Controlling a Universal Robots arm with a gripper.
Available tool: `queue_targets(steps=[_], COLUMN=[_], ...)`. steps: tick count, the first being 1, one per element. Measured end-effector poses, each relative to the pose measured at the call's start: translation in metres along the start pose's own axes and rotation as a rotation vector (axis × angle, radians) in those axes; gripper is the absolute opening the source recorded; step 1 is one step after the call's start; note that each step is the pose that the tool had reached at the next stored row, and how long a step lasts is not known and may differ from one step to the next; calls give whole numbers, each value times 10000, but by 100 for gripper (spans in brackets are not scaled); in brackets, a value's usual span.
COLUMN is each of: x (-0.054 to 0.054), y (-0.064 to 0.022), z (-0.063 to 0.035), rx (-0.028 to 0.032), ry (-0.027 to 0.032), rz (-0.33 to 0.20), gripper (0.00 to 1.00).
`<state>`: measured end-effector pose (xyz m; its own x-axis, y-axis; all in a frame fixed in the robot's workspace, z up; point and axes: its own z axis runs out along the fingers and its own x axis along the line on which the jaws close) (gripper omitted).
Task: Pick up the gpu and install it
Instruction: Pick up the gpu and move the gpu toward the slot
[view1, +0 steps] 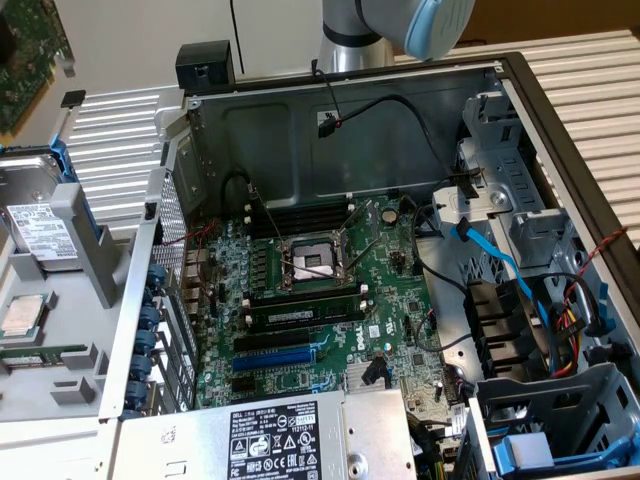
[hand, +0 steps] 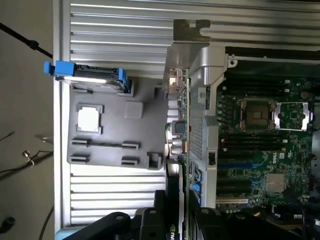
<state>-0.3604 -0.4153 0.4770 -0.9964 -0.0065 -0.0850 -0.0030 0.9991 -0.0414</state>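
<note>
In the wrist view the gpu (hand: 181, 125) is seen edge-on: a thin green board with a black cooler toward the gripper and a silver end bracket (hand: 191, 31) at its far tip. My gripper (hand: 177, 222) is shut on it, one black finger (hand: 150, 222) on each side of the cooler. The card hangs above the gap between the grey parts tray (hand: 115, 100) and the open computer case. In the exterior view a green card (view1: 25, 60) pokes in at the top left corner, and the arm (view1: 400, 25) is at the top.
The open case holds the large green motherboard (view1: 300, 300) with its bare CPU socket (view1: 312, 262), a blue slot (view1: 280, 355) and black slots. A power supply (view1: 270, 440) sits at the front, cables and drive cages at the exterior view's right. The tray (view1: 60, 330) carries a hard drive (view1: 40, 230) and a CPU (view1: 20, 315).
</note>
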Motion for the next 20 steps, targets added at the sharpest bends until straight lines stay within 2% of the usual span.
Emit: queue_targets(steps=[7,14,20], x=[-233,-418,-515], y=[-110,-118,-120], z=[6,15,17], rx=[-3,-23,-65], ry=[37,43,31], rz=[-4,-247,-676], gripper=[27,27,27])
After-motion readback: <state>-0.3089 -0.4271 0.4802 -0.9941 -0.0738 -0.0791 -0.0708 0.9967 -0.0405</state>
